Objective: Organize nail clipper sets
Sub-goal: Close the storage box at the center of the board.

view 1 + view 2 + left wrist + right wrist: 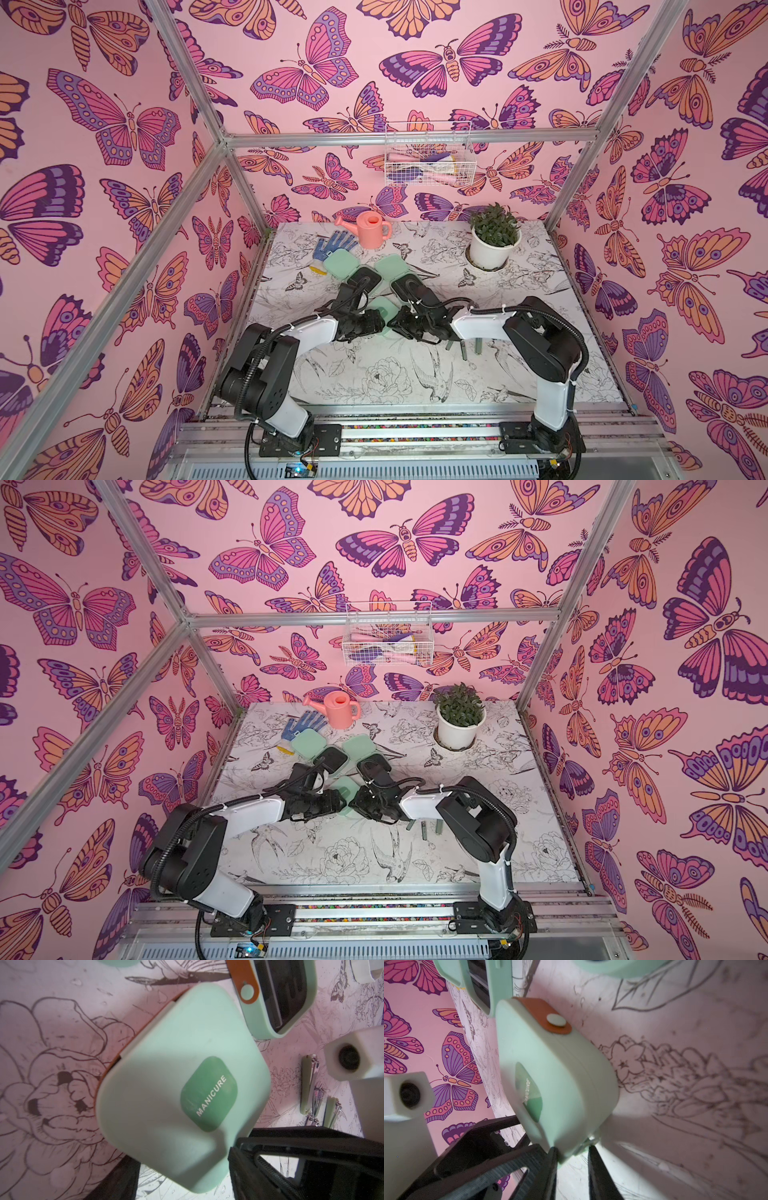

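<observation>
**Mid-surface, both grippers meet at the near corner of a closed manicure case**

From the left, the left gripper (182, 1169) stands wide, its jaws straddling the six o'clock corner of the closed case (158, 1084) and seeming to clamp it. The case sits at the centre of the surface (316, 374), with its orange strap (537, 1012) snapped shut. From the right, the right gripper (573, 1167) stands narrow across the thickness of that same corner. Whether both jaws touch it cannot be told. A first open case (340, 266) lies at eleven o'clock from the closed one and a second open case (390, 266) at twelve. Loose clippers (478, 345) lie at four.

The step looks like squeezing or taking hold of the closed case. The right jaws should bite lid and base together, set back from the rounded tip, while the left holds steady.

Hidden are the closed case's contents and both grippers' fingertips in the top views. Whether the case rests on the surface or hangs lifted is unclear.
</observation>
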Robot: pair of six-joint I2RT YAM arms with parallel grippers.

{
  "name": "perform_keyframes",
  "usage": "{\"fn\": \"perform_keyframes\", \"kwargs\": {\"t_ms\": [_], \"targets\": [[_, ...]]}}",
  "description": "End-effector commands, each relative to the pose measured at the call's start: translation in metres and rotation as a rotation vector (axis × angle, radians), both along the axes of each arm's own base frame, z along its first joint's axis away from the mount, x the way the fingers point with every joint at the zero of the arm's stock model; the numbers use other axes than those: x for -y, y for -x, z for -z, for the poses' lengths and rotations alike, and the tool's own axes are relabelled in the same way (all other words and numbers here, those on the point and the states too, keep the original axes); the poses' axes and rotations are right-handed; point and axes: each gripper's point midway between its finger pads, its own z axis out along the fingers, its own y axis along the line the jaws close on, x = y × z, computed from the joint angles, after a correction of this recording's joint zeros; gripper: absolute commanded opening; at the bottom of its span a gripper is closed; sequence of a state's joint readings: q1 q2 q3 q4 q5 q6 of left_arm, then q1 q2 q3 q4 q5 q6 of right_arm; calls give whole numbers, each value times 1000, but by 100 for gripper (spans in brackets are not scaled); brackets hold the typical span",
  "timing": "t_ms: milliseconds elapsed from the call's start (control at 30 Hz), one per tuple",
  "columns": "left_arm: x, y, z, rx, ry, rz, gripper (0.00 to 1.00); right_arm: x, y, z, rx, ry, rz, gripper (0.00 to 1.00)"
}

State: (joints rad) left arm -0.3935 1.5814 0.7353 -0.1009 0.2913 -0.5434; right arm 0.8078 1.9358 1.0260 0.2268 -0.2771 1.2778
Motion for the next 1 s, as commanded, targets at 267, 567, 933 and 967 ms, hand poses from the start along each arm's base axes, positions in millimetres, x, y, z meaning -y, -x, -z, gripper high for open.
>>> {"fn": "perform_keyframes", "kwargs": {"t_ms": [267, 567, 933, 967], "targets": [[-30, 61, 64, -274, -145, -13, 69, 23, 11, 48, -28, 80, 114, 25], [-30, 65, 67, -283, -144, -14, 69, 31, 16, 69, -29, 112, 156, 25], [-27, 61, 54, -264, -123, -18, 73, 40, 21, 80, -47, 137, 172, 25], [-28, 60, 50, -259, -127, -20, 75, 40, 21, 80, -48, 138, 171, 25]]}}
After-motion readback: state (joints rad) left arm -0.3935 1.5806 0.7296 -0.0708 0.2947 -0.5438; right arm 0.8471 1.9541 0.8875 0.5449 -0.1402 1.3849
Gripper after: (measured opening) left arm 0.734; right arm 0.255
